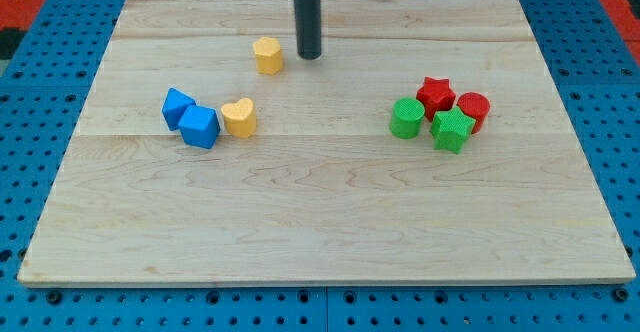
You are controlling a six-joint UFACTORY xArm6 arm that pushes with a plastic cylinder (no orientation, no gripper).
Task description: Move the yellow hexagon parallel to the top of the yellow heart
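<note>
The yellow hexagon (268, 55) sits near the view's top, left of centre. The yellow heart (239, 117) lies below it and slightly to the left, touching a blue block. My tip (309, 56) is down on the board just to the right of the yellow hexagon, with a small gap between them. The rod rises straight up out of the view's top.
Two blue blocks (179, 106) (200, 127) sit side by side left of the heart. At the view's right is a cluster: a red star (435, 93), a red cylinder (473, 110), a green cylinder (406, 118) and a green star (452, 130). The wooden board (320, 222) lies on a blue pegboard.
</note>
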